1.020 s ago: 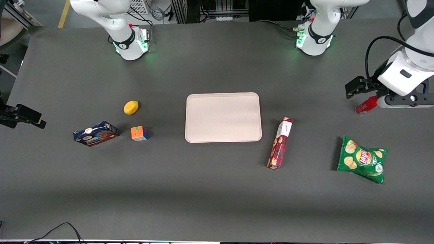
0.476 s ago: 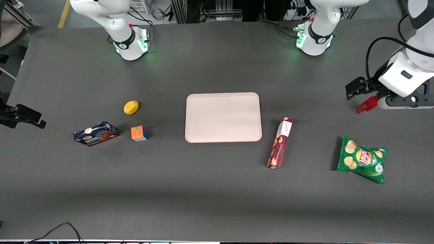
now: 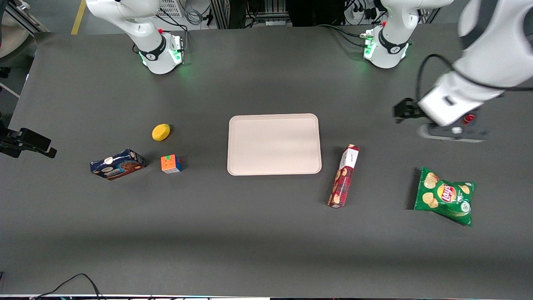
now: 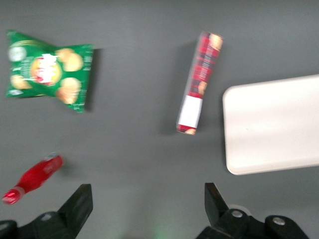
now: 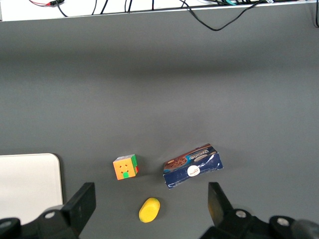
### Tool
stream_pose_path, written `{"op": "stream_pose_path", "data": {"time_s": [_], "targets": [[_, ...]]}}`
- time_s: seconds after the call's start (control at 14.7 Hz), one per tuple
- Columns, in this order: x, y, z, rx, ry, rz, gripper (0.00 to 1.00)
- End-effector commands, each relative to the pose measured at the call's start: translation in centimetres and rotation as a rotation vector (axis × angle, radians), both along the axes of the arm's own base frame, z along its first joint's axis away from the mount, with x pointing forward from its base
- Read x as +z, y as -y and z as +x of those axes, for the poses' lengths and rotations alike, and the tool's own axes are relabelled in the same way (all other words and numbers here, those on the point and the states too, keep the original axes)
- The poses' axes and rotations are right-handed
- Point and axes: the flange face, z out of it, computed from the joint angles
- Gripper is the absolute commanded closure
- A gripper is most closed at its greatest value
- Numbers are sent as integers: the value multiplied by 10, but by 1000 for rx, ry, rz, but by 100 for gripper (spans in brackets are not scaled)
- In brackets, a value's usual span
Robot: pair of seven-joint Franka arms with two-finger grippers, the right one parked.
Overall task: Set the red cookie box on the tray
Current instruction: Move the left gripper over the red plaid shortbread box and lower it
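on the surface (image 3: 266,233) beside the tray (image 3: 275,143), toward the working arm's end, the red cookie box (image 3: 344,175) lies flat and untouched, its long axis roughly along the tray's short edge, white end farther from the front camera. the gripper (image 4: 147,211) hovers high, fingers spread wide and empty, likely so it can straddle the slim carton.

White glossy arm links, dark grey joint bands, green-lit bases, black looping cable, black-fingered gripper (image 4: 144,211)
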Motion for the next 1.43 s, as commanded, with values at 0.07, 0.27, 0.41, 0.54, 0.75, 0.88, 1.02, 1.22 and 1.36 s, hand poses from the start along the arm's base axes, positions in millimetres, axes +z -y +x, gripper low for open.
{"op": "stream_pose_path", "data": {"time_s": [0.07,0.27,0.41,0.54,0.75,0.88,1.02,1.22,1.36], "targets": [[-23,46,13,-99,-9,-32,0],[-29,62,26,-347,25,-23,0],[-40,60,33,-385,8,-29,0],[-43,63,34,-370,5,-24,0],[-96,65,48,-355,-56,-40,0],[-132,70,60,-353,-49,-62,0],[-164,76,64,-300,-27,-69,0],[-207,78,76,-320,11,5,0],[-235,80,81,-303,21,12,0]]}}
